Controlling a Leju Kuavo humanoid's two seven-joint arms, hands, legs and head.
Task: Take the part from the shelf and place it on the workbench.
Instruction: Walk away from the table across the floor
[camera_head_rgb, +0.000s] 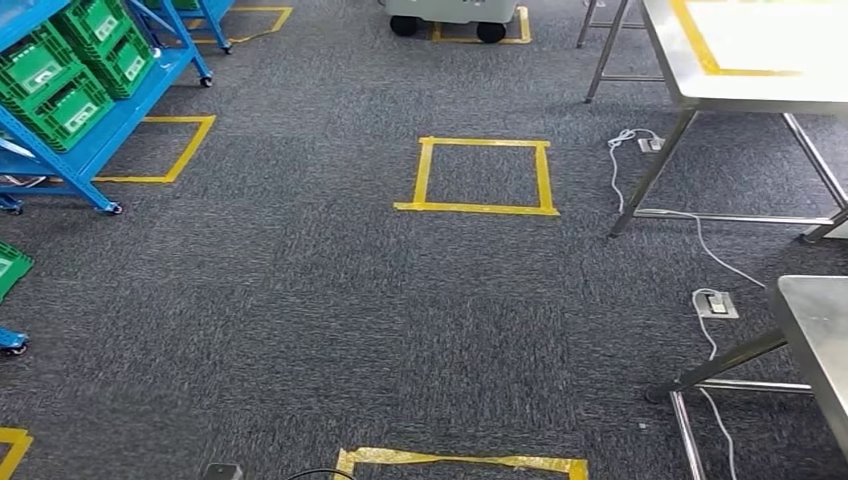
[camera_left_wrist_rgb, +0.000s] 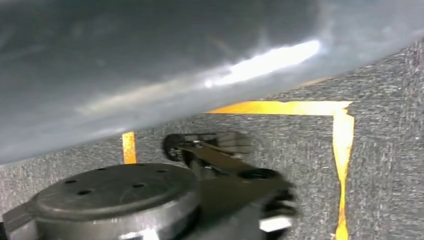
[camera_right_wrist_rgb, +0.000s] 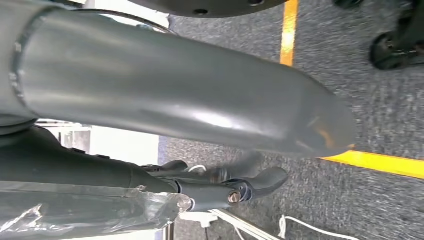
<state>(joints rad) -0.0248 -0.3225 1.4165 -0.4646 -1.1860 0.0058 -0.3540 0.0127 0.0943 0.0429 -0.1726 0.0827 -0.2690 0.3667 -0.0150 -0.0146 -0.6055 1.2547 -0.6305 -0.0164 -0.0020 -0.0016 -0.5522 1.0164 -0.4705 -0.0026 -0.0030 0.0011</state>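
A blue shelf on castors stands at the far left, loaded with green bins; I cannot make out a part in them. A steel workbench with yellow tape on its top is at the far right. In the left wrist view my left hand is a blurred grey surface close to the camera, and its dark fingers show below it. My right hand hangs over the carpet, its thick grey thumb across the picture and its dark fingers stretched out with nothing in them.
A second steel table comes in at the near right. White cables and a floor socket lie by the table legs. Yellow tape squares mark the grey carpet. A wheeled cart stands far ahead.
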